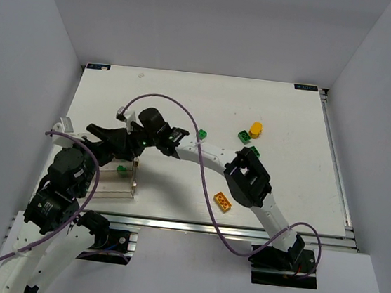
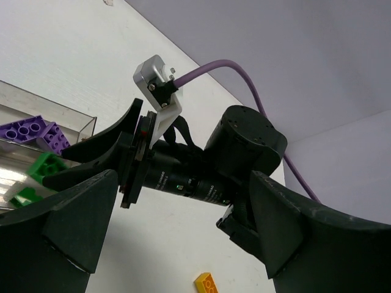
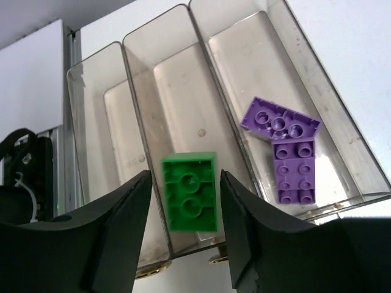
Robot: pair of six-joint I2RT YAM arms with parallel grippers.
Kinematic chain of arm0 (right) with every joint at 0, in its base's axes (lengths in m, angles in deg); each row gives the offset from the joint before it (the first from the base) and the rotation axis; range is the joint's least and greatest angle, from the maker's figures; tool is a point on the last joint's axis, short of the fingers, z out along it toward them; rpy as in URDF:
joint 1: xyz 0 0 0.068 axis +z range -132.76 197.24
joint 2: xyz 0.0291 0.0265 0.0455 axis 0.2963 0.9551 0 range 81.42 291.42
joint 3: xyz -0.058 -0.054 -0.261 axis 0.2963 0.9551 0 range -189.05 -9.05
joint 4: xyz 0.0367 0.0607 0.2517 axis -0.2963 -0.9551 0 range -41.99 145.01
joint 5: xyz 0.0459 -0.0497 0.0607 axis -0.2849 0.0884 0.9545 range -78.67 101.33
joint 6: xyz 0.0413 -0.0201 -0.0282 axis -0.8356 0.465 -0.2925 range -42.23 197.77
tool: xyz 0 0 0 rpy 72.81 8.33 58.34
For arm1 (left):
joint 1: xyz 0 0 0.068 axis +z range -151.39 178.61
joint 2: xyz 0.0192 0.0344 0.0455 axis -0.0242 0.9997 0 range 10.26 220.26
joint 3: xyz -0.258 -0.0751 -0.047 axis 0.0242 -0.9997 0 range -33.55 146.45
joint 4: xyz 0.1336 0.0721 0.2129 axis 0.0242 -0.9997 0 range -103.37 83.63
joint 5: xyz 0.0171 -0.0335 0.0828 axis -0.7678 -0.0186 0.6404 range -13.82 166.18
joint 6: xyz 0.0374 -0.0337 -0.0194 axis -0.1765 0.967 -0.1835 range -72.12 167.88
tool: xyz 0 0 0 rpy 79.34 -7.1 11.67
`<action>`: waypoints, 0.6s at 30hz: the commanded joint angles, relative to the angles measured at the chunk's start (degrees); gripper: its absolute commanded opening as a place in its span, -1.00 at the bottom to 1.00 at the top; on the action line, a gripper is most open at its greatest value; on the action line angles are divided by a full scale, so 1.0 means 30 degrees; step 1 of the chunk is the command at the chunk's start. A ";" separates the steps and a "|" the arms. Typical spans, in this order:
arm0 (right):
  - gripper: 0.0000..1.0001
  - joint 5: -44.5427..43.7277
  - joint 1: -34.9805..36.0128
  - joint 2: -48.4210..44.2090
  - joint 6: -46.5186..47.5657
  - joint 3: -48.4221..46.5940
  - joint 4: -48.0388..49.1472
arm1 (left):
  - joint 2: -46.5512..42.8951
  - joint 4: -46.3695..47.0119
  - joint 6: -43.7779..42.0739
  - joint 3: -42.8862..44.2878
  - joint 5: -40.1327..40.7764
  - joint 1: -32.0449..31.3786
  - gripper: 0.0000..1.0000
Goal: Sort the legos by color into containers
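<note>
Three clear containers [image 3: 201, 36] stand side by side at the table's front left [image 1: 105, 191]. Two purple legos [image 3: 294, 171] lie in the far one. My right gripper [image 3: 184, 183] hovers over the containers, jaws open. A green lego [image 3: 190, 192], slightly blurred, sits between them with a gap on each side, above the middle container's right end by its near wall. It also shows in the left wrist view [image 2: 46, 166]. My left gripper [image 2: 180, 201] is open and empty, beside the right wrist. Loose on the table: green legos [image 1: 202, 133], [image 1: 243, 135], [image 1: 253, 152], a yellow-orange block [image 1: 255, 129], a flat orange-yellow lego [image 1: 223, 201].
The right arm [image 1: 248, 181] reaches across the table's middle from the near right. A purple cable [image 1: 202, 147] loops over it. White walls enclose the table on three sides. The left arm [image 1: 65, 174] stands just left of the containers.
</note>
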 commanded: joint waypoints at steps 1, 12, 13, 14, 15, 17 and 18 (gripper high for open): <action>0.15 -0.0081 -0.0146 0.0313 -0.0375 -0.0765 0.1275 | -0.0049 0.0784 -0.0679 0.0350 -0.0613 -0.0033 0.96; -1.00 0.1336 -0.1697 -0.2433 -0.2688 0.1133 0.1425 | 0.1031 0.3975 -0.0973 -0.1200 -0.4389 -0.0033 -0.74; -1.00 0.0864 -0.2598 -0.2876 -0.3009 0.1459 0.1192 | 0.1963 0.4211 -0.0973 -0.1319 -0.5553 -0.0033 -0.79; -1.00 0.0396 -0.2868 -0.3258 -0.3071 0.1694 0.0204 | 0.2465 0.4561 -0.1002 -0.1436 -0.6145 -0.0033 -0.82; -1.00 -0.0160 -0.3248 -0.3929 -0.3100 0.2248 -0.0444 | 0.2963 0.5290 -0.0973 -0.1611 -0.6731 -0.0033 -0.84; -1.00 -0.0516 -0.4913 -0.4577 -0.3392 0.2836 -0.1296 | 0.4540 0.6229 -0.0944 -0.2196 -0.8628 -0.0207 -0.82; -1.00 -0.0198 -0.5357 -0.5160 -0.3480 0.3129 -0.1939 | 0.5043 0.7308 -0.0973 -0.2431 -0.9134 -0.0209 -0.72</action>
